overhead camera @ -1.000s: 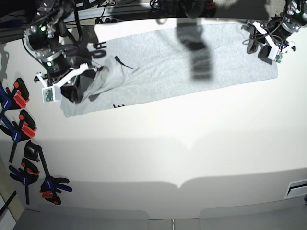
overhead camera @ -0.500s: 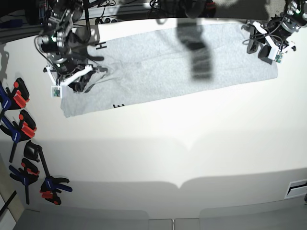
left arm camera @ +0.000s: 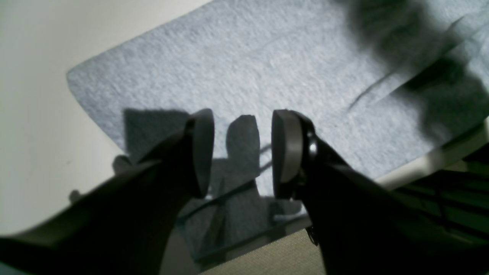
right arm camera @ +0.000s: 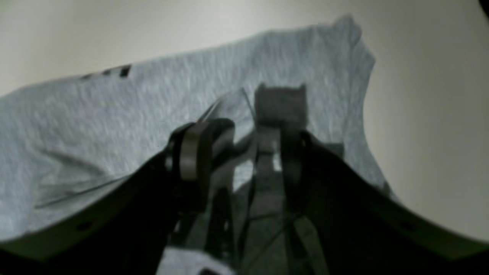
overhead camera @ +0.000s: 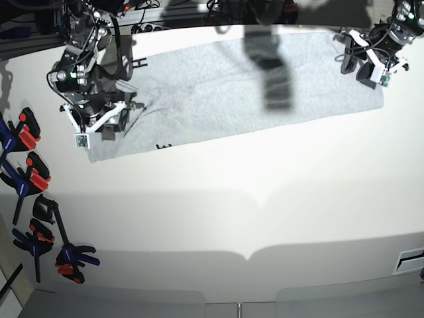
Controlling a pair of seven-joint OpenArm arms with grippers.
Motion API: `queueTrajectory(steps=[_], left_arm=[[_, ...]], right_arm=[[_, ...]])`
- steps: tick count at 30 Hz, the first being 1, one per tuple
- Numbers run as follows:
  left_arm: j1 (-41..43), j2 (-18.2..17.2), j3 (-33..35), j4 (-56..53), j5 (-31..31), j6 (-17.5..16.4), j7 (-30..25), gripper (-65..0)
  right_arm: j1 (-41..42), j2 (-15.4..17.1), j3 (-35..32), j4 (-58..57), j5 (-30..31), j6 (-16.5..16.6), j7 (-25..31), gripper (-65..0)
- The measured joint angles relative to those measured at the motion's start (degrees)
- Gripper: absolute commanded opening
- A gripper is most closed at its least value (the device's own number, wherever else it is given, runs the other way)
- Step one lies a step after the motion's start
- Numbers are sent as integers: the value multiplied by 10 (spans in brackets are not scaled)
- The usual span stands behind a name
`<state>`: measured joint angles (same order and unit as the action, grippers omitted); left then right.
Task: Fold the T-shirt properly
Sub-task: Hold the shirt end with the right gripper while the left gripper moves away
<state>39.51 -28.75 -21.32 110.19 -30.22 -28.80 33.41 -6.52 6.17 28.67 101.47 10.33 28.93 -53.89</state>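
Observation:
The light grey T-shirt (overhead camera: pixel 212 99) lies spread flat across the back of the white table (overhead camera: pixel 232 212). Bits of black lettering (overhead camera: pixel 162 146) show at its left edges. My right gripper (overhead camera: pixel 112 119) hovers over the shirt's left end. In the right wrist view it (right arm camera: pixel 240 156) is open, with a small raised wrinkle of the shirt (right arm camera: pixel 95 122) beside one finger (right arm camera: pixel 189 156). My left gripper (overhead camera: pixel 354 63) is over the shirt's far right corner. In the left wrist view it (left arm camera: pixel 240 152) is open and empty well above the shirt (left arm camera: pixel 267 57).
Several blue, red and black spring clamps (overhead camera: pixel 26 179) lie along the table's left edge, with more further forward (overhead camera: pixel 69 255). Cables and rails (overhead camera: pixel 146 23) run behind the table's back edge. A dark shadow (overhead camera: pixel 271 79) falls across the shirt.
My right gripper held a bunched-up fold of the shirt's left end; it has let go, and the cloth now lies flatter. The left arm has not moved.

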Motion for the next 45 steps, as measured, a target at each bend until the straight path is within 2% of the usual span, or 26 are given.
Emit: queueTrajectory(steps=[5, 8, 10, 12, 14, 16, 19, 23, 27, 28, 31, 34, 37, 40, 45], left_arm=[[0, 0, 0, 0, 0, 0, 0, -417], [-8, 3, 0, 0, 0, 1, -3, -417], [-21, 14, 0, 0, 0, 2, -4, -417], [-39, 24, 0, 0, 5, 39, 12, -413], [-65, 25, 0, -1, 33, 76, 66, -368], [-86, 24, -2, -3, 57, 90, 88, -328], [-106, 24, -22, -24, 67, 104, 117, -323], [-110, 24, -46, -71, 26, 104, 155, -323], [-111, 26, -73, -160, -73, 102, 140, -323], [-113, 26, -86, -186, -97, 90, 136, -323], [-115, 24, -126, -268, -204, 26, 143, -323], [-118, 22, -152, -342, -318, -42, 195, -323], [-118, 23, -155, -402, -418, -90, 247, -324], [-118, 35, -154, -420, -474, -107, 278, -324], [-132, 49, -154, -421, -471, -118, 282, -330]], right_arm=[[0, 0, 0, 66, 90, 52, -10, -376], [0, 0, 0, 88, 131, 63, -28, -376], [0, 0, 0, 88, 136, 63, -30, -376], [0, 0, 0, 88, 133, 63, -30, -376], [0, 0, 0, 88, 133, 63, -37, -376], [0, 0, 0, 88, 131, 63, -43, -376], [0, 0, 0, 88, 133, 63, -42, -376], [-1, 0, 0, 88, 133, 63, -42, -377], [-1, 0, 0, 88, 135, 63, -45, -377], [-1, 0, 0, 88, 135, 63, -47, -377], [-1, 0, 0, 88, 135, 63, -54, -377], [-1, 0, 0, 88, 135, 63, -53, -377], [-1, 0, 0, 88, 141, 63, -54, -376], [-1, 0, 0, 88, 150, 63, -54, -377], [-1, 0, 0, 88, 150, 63, -54, -377]])
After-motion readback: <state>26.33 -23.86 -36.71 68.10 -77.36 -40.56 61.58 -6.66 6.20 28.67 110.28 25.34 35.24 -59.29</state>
